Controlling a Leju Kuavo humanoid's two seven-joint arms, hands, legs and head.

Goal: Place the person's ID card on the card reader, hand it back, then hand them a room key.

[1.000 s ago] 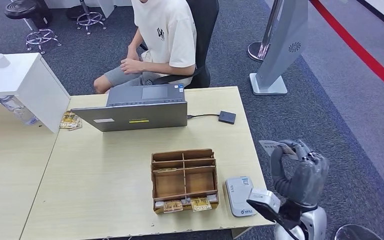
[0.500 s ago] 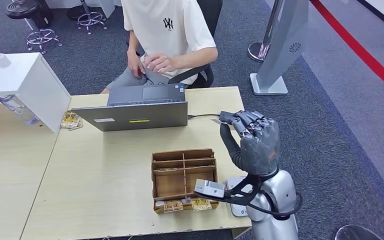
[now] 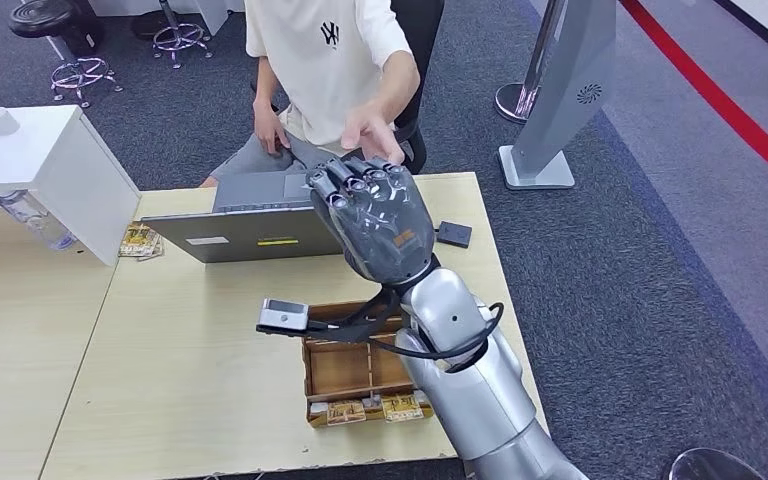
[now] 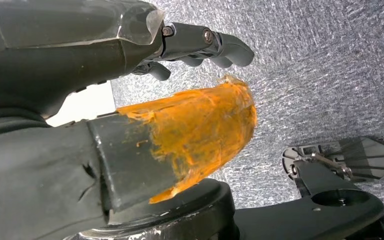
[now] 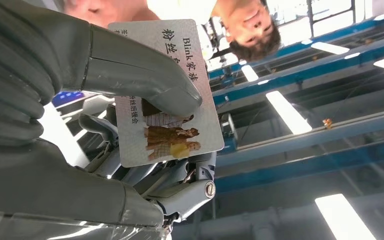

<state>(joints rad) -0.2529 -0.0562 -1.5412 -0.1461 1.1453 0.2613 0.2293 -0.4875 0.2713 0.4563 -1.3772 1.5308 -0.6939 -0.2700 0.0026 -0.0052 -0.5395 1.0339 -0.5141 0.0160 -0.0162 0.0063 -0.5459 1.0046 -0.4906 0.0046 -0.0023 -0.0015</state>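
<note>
I've got the ID card (image 5: 165, 95) pinned under the thumb of my right hand (image 3: 375, 220), raised above the laptop (image 3: 260, 232). Card is pale, with printed figures and "Blink" plus Chinese text. Left hand (image 4: 130, 65) hangs at the floor, fingers curled on nothing. Wooden organizer (image 3: 345, 375): small packets in its near slot. The person's hand (image 3: 368, 132) is just beyond mine.

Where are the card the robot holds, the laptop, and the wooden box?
card (image 5: 167, 130): right wrist view, printed face below the thumb
laptop (image 3: 250, 238): head view, grey lid
wooden box (image 3: 345, 370): head view, a bare compartment
</note>
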